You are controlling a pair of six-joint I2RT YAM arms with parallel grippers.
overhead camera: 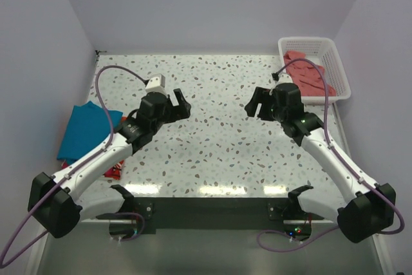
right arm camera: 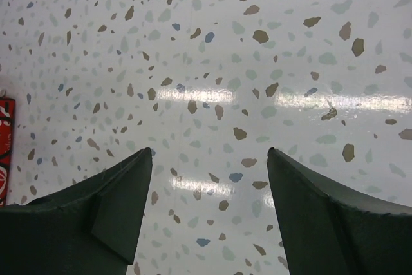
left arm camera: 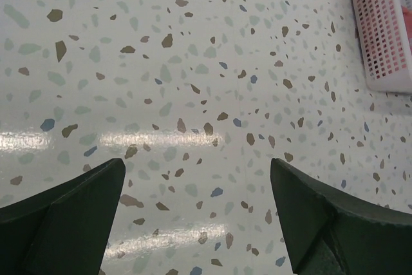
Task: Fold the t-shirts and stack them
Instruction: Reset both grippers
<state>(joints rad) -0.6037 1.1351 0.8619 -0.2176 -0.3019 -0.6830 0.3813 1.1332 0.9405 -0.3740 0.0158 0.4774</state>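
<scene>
Wrist views — L pincer (left arm camera: 197, 165) wide open, R pincer (right arm camera: 209, 156) open, both empty above speckled table (overhead camera: 219, 152)

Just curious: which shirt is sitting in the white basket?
The salmon-pink shirt, inside the basket at far right; the teal-blue shirt lies outside, at far left.

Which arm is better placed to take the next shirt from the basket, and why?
The right, probably. The right gripper, open and empty, is nearer the white basket holding the pink shirt; the left gripper, also open, is farther off across the table.
</scene>
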